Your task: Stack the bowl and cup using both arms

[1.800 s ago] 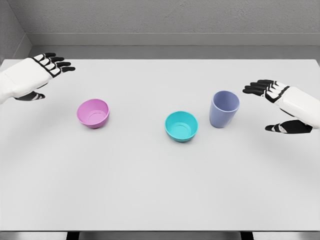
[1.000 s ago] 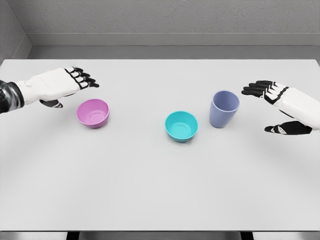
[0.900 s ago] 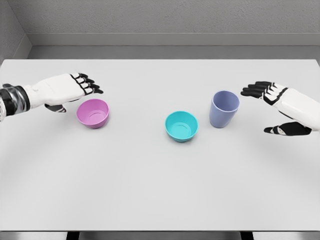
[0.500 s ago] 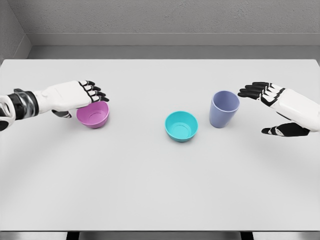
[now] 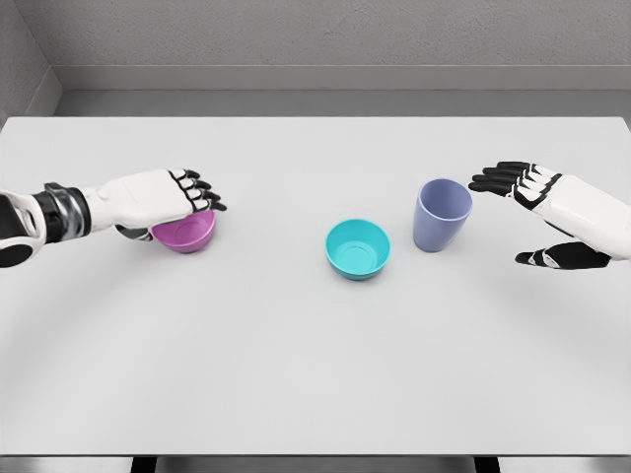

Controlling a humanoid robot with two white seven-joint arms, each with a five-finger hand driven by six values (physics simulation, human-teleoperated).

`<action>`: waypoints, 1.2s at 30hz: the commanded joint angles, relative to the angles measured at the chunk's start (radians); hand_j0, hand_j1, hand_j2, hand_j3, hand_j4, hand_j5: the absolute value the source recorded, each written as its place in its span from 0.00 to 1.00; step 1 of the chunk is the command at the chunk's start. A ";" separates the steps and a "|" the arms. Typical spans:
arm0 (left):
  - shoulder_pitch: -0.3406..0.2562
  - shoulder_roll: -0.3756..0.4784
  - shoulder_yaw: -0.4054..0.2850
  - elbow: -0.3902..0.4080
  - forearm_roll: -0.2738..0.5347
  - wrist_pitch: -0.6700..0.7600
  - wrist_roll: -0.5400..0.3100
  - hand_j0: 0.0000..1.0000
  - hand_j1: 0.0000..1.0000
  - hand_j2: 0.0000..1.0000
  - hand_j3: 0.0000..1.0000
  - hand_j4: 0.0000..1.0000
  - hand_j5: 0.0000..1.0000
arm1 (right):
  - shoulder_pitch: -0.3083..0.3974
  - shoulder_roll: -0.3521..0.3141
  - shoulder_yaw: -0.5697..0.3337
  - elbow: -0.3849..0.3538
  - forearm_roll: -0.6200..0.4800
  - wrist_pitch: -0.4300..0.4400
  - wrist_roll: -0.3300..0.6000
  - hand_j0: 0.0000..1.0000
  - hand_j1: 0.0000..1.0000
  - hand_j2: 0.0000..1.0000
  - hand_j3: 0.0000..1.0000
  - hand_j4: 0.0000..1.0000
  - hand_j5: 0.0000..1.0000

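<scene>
Table (image 5: 296, 374): pink bowl (image 5: 189, 235) under left hand (image 5: 158, 197)

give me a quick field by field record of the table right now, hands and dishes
left hand: over the pink bowl, fingers draped across its top; grasp not confirmed
pink bowl: upright on the table, left side, mostly covered
teal bowl: upright, centre, untouched
blue cup: upright, right of the teal bowl, apart from it
right hand: open, hovering right of the cup, not touching
table: white
</scene>
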 commanded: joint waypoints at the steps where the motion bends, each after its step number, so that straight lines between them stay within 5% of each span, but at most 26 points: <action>1: 0.000 0.001 -0.007 -0.003 -0.005 0.002 0.000 1.00 1.00 1.00 1.00 1.00 1.00 | 0.000 -0.002 0.000 0.000 -0.007 0.000 -0.001 1.00 1.00 1.00 1.00 1.00 1.00; 11: -0.002 0.001 -0.007 -0.003 -0.005 0.002 -0.024 0.99 0.99 0.99 0.99 0.99 0.99 | 0.000 -0.001 0.000 -0.002 -0.007 0.000 -0.001 1.00 1.00 1.00 1.00 1.00 1.00; 16: 0.000 0.001 -0.007 -0.003 -0.004 0.002 -0.061 0.71 0.71 0.71 0.71 0.71 0.71 | 0.000 -0.001 0.000 -0.003 -0.007 0.000 -0.001 1.00 1.00 1.00 1.00 1.00 1.00; 22: 0.000 0.001 -0.007 -0.004 -0.004 0.002 -0.061 0.70 0.70 0.70 0.70 0.70 0.70 | -0.003 -0.002 0.000 -0.002 -0.007 0.000 -0.001 1.00 1.00 1.00 1.00 1.00 1.00; 28: 0.003 0.002 -0.005 -0.012 0.001 0.002 -0.060 0.57 0.57 0.57 0.57 0.57 0.57 | -0.002 -0.002 0.000 -0.002 -0.007 0.000 -0.001 1.00 1.00 1.00 1.00 1.00 1.00; 36: 0.006 0.002 0.009 -0.047 0.104 0.002 -0.052 0.45 0.45 0.45 0.45 0.45 0.45 | -0.003 -0.002 0.000 -0.002 -0.007 0.000 0.001 1.00 1.00 1.00 1.00 1.00 1.00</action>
